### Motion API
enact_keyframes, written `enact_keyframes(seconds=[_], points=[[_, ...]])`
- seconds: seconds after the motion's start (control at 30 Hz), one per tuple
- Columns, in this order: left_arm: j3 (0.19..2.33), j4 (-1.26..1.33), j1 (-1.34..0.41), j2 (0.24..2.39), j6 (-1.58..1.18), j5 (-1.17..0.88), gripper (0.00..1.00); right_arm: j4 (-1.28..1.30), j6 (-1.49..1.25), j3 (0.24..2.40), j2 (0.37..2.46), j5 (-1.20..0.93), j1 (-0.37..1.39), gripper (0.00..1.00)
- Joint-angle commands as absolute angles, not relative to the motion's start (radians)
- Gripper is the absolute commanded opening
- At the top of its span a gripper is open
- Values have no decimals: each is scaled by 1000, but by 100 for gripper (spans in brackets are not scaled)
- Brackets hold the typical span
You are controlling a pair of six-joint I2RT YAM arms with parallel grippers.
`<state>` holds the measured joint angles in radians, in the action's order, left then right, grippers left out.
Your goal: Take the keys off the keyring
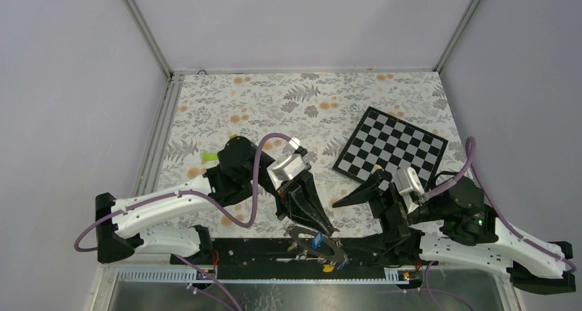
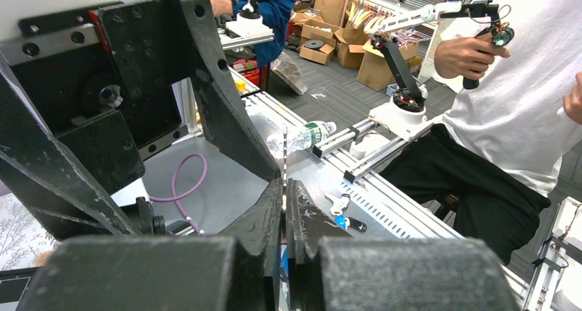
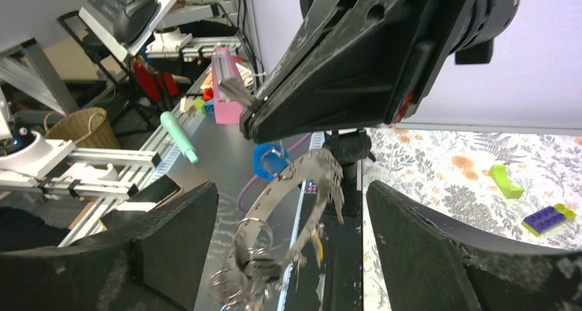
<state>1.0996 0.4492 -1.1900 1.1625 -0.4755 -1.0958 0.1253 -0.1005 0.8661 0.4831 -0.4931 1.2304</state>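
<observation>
Look at the keyring [image 3: 285,180]: dull grey metal, smooth, punched with holes, and the keys [image 3: 237,283] at its seven o'clock gleam silver. The right gripper [image 3: 289,193] is matt black plastic, scuffed pale.

White-and-black arms [image 1: 159,205], purple cables [image 1: 255,177]

Left end effector [image 3: 248,122] gripping keyring [image 3: 302,165] rim

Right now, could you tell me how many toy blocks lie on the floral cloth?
2: a green block, and a purple-and-green block lower right of it; others may be hidden.
</observation>
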Motion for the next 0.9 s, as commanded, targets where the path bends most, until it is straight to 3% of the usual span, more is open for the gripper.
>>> enact_keyframes(seconds=[0.0,0.17,0.87], points=[[1158,511,-1192,1156,-469,-1092,4,10,-162,883,499,-430,1229,83],[1159,512,-1192,1157,-471,-1095,3,11,-172,874,525,-410,1229,68],[1160,514,-1192,1156,-462,-1100,2,-39,-242,841,601,-562,1229,60]])
